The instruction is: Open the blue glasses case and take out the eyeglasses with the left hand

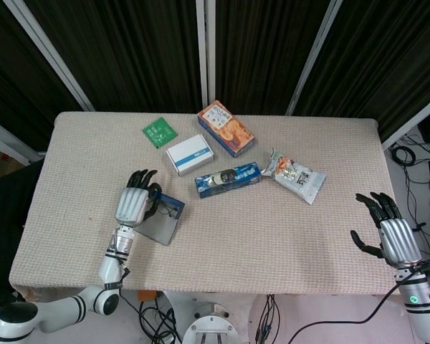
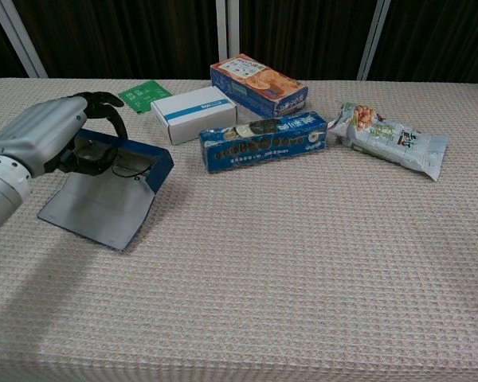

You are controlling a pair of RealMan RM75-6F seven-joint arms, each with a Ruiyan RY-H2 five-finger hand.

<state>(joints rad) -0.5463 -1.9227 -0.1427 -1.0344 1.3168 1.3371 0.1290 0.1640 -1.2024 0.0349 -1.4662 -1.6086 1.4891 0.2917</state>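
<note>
The case (image 2: 115, 187) lies open at the near left of the table (image 1: 272, 229), its lid flap tilted down toward the near edge and its blue tray raised. The left hand (image 2: 52, 135) reaches into the tray with curled fingers gripping its wall; the glasses (image 2: 119, 167) sit inside the tray. The right hand (image 1: 387, 233) hovers off the table's near right corner, fingers spread and holding nothing. Farther back lie a green packet (image 1: 160, 132), a white box (image 1: 189, 154) and an orange box (image 1: 226, 127). Right of the case rests a blue cookie pack (image 1: 228, 179), and beyond it a snack bag (image 1: 295, 175).
</note>
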